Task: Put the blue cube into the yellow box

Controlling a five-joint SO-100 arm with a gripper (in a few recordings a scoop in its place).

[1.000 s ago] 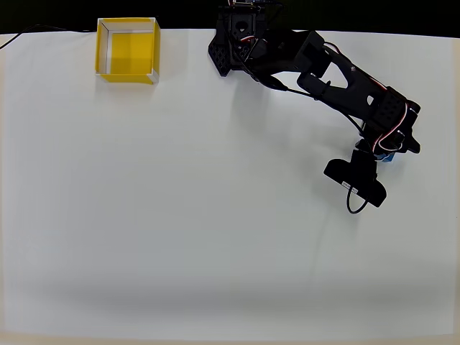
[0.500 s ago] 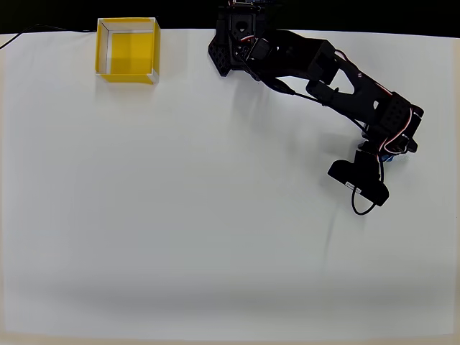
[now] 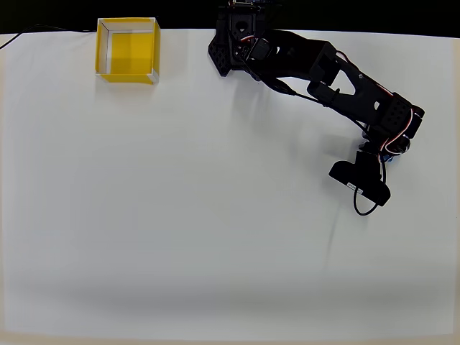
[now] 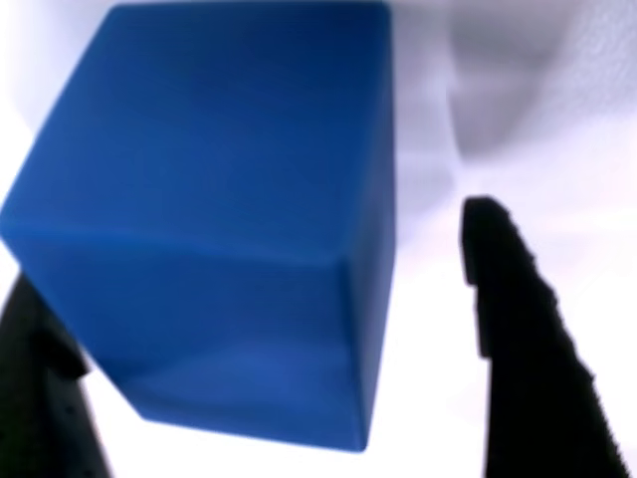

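Blue cube [image 4: 214,214], a small matte solid block, sits between the gripper's [image 4: 299,329] spread jaws, unclamped; a gap shows beside the right finger [image 4: 518,329]. Likely light, rigid, non-slippery: pinch opposite flat faces mid-height.

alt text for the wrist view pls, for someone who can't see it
A blue cube fills most of the close-up wrist view, sitting on a white surface between the gripper's two black fingers. The right finger stands clear of the cube with white showing between them; the left finger sits at the cube's lower left corner, contact unclear.
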